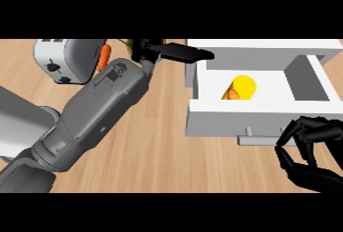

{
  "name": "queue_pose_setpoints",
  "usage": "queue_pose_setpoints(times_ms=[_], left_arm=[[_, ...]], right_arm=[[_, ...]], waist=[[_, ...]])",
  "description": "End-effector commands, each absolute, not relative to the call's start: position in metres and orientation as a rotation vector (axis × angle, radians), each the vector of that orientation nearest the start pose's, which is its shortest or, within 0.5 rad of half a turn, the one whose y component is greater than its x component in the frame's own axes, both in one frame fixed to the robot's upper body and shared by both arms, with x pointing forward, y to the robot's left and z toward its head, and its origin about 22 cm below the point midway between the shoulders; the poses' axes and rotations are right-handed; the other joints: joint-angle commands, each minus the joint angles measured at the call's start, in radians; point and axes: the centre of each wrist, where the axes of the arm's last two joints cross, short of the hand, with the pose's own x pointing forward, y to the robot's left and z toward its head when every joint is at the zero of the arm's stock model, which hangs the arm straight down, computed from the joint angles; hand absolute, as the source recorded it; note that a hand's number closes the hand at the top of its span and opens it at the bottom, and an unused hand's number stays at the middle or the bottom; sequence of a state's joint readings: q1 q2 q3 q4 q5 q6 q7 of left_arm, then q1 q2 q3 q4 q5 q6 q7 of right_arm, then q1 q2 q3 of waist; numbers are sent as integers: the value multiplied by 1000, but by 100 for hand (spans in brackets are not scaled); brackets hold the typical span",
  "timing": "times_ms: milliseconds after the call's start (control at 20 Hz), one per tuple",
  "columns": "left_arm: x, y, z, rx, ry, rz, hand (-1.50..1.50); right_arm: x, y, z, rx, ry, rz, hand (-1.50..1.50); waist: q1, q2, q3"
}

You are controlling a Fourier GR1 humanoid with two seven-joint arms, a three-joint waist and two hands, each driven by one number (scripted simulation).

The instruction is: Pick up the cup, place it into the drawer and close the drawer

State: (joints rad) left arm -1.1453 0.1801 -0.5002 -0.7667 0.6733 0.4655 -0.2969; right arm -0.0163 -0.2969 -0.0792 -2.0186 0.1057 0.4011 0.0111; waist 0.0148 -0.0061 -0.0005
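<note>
Head view: the yellow cup (241, 88) lies on its side inside the open drawer (311, 81); the right hand (309, 152), fingers curled on nothing, sits just before the drawer's handle (258, 139); the left hand (175, 51), fingers straight, hangs beside the drawer's far corner.

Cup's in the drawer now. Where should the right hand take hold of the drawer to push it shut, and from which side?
Take the drawer by the grey handle bar on its white front panel, coming from the near side. The bar juts toward the robot and the right hand, fingers curled, is beside its right end. The yellow cup lies inside, below the walls, so pushing straight away from the robot should likely close it.
</note>
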Motion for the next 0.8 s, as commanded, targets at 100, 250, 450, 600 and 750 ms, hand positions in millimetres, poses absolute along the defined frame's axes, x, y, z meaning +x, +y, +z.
queue_pose_setpoints(times_ms=[100, 250, 450, 600, 750], left_arm=[[408, 108, 155, -135, -1942, -77, -150], [403, 147, 152, -134, -1938, -58, -150], [389, 172, 145, -157, -1925, -59, -150], [379, 185, 140, -143, -1901, -15, -150], [371, 202, 135, -153, -1915, -33, -150]], right_arm=[[254, -270, 113, -254, -1861, 764, 150], [252, -240, 103, -299, -1839, 841, 150], [268, -245, 86, -427, -1756, 1031, 150], [272, -235, 70, -503, -1661, 1179, 150], [285, -217, 48, -594, -1642, 1260, 150]], waist=[[16, 2, 1], [18, 2, 0], [31, 4, 1], [35, 3, 0], [39, 8, 1]])
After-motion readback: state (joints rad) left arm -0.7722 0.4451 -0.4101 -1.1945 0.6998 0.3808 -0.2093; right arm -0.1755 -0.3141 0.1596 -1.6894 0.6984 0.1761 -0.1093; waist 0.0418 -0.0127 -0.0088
